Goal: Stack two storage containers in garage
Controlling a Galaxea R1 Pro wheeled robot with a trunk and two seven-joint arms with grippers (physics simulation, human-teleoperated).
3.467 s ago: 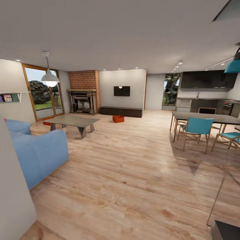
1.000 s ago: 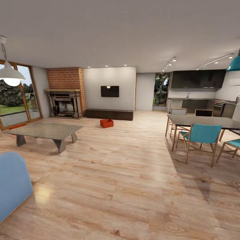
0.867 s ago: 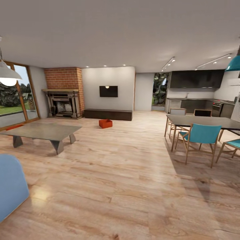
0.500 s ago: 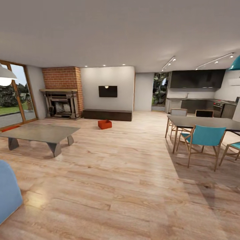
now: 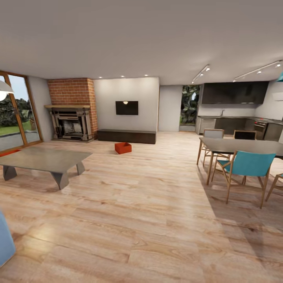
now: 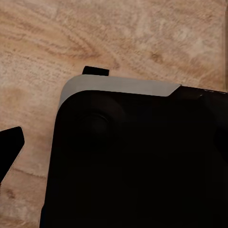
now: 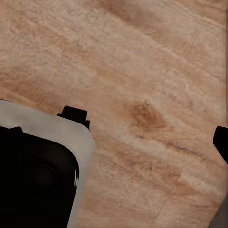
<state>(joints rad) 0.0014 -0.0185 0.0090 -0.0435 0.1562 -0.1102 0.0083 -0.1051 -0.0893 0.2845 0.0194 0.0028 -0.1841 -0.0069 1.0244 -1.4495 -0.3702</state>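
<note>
In the head view, one red-orange storage container (image 5: pixel 122 147) sits on the light wood-plank floor of the living room, far ahead, just in front of the long dark bench (image 5: pixel 126 136). A red-orange sliver (image 5: pixel 6 152) lies on the floor by the glass door at far left; I cannot tell what it is. In the left wrist view, my left gripper (image 6: pixel 52 111) is open over bare planks, beside a black, grey-edged body (image 6: pixel 137 156). My right gripper (image 7: pixel 147 127) is also open, with only wood floor between its fingertips.
A low grey coffee table (image 5: pixel 45 160) stands at left, with a blue sofa corner (image 5: pixel 4 243) at the near left edge. A dining table (image 5: pixel 243 146) with teal chairs (image 5: pixel 249 165) is at right. The brick fireplace (image 5: pixel 71 122) and the TV (image 5: pixel 126 107) are on the far wall.
The camera has moved forward and turned: the sofa has slid almost out at the left and the dining set sits nearer at the right. The container has not moved on the floor.
</note>
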